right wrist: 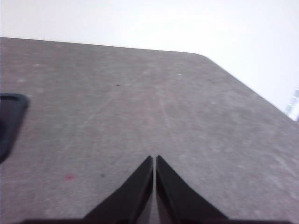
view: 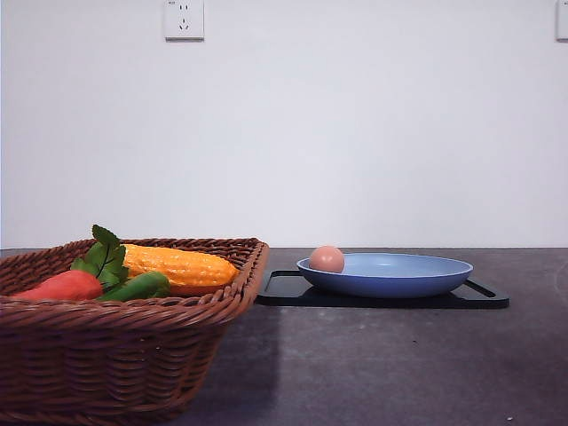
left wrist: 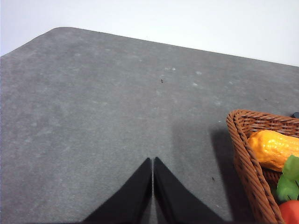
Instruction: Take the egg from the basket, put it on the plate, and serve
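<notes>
Looking at the front view, you have one egg (view: 327, 258), one blue plate (view: 399, 277), one black tray (view: 293, 288) and one wicker basket (view: 133, 346) on the dark grey bench (view: 382, 364). The egg lies inside the plate, against its left rim, and appears nearly round from here, so you cannot tell which way its long axis runs. The plate sits on the tray, whose near edge and right handle show beneath it. The basket stands at the near left of the bench, its far right corner just beside the tray's left end. In the basket you can count one corn cob (view: 180, 265) lying lengthwise left to right, one orange-red carrot (view: 60, 286) with green leaves (view: 105, 256), and one green vegetable (view: 140, 286) between them. A white wall socket (view: 184, 19) is on the wall behind. In the left wrist view, your left gripper (left wrist: 153, 161) has its two black fingers pressed together at the tips, holding nothing, above bare bench; the basket's corner (left wrist: 243, 154) lies off to one side, with the corn cob (left wrist: 273, 148), a green leaf (left wrist: 289, 179) and a bit of the carrot (left wrist: 292, 212) inside it. In the right wrist view, your right gripper (right wrist: 154, 159) is likewise closed tip to tip with nothing between the fingers, over bare bench near its rounded corner, and one corner of the black tray (right wrist: 10, 119) shows at the frame's edge.
</notes>
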`<state>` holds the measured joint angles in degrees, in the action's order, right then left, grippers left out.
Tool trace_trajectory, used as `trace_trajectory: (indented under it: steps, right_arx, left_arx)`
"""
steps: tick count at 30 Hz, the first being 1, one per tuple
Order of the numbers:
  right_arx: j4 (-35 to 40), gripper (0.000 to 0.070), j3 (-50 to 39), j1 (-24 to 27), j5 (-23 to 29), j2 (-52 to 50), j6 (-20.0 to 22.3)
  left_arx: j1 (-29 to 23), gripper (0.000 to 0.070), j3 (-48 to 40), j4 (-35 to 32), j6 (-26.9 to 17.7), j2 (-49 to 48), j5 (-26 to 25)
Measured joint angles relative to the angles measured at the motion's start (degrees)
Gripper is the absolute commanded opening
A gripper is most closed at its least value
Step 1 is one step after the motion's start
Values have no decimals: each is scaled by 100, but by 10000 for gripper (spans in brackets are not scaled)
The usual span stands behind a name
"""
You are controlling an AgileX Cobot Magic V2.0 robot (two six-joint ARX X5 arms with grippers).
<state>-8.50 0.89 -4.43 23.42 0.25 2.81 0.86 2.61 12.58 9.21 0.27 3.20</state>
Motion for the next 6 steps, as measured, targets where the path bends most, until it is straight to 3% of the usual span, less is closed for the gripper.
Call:
trace_trajectory:
  steps: [6]
  right_arx:
    - [161, 0, 0, 0, 380, 0, -5]
  left_arx:
    - [0, 0, 0, 0, 0, 0, 0]
